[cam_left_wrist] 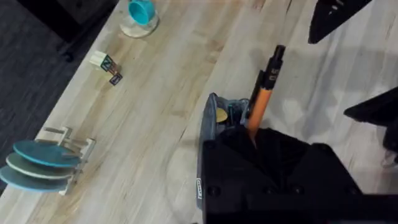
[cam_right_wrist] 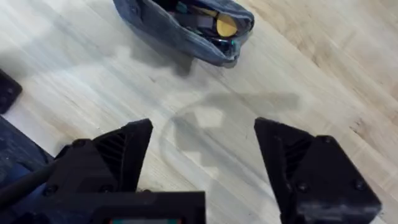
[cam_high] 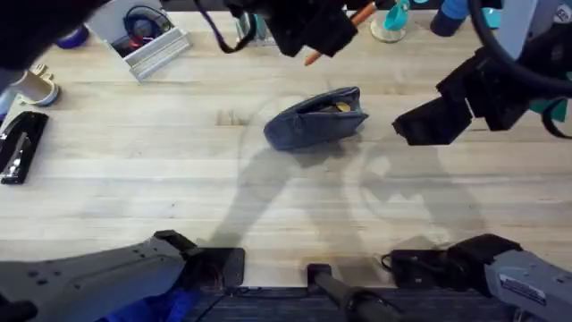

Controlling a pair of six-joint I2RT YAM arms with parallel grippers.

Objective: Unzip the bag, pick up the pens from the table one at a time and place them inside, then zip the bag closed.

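The table (cam_high: 134, 170) spreads wide and pale, its planks bare around the bag (cam_high: 317, 119), which lies near the middle, toward the far side, with its zipper already parted and a yellow item and dark shapes showing in the mouth. It looks soft and light, likely to slump or slide under a push, so the firmest hold would be on the fabric edge beside the zipper, or the pull tab for closing. The left gripper (cam_left_wrist: 252, 138) hangs above the open mouth, clamped on an orange pen (cam_left_wrist: 263, 93) with a dark upper end; the pen is thin, stiff and probably slick, held near its lower end, so it could pivot if the grip loosens. The right gripper (cam_right_wrist: 202, 158) hovers to the right of the bag, jaws standing well apart and holding nothing. In the overhead view the left arm is a dark blur that hides most of the pen, and the zipper pull cannot be made out. What else sits inside the pouch is hard to identify.
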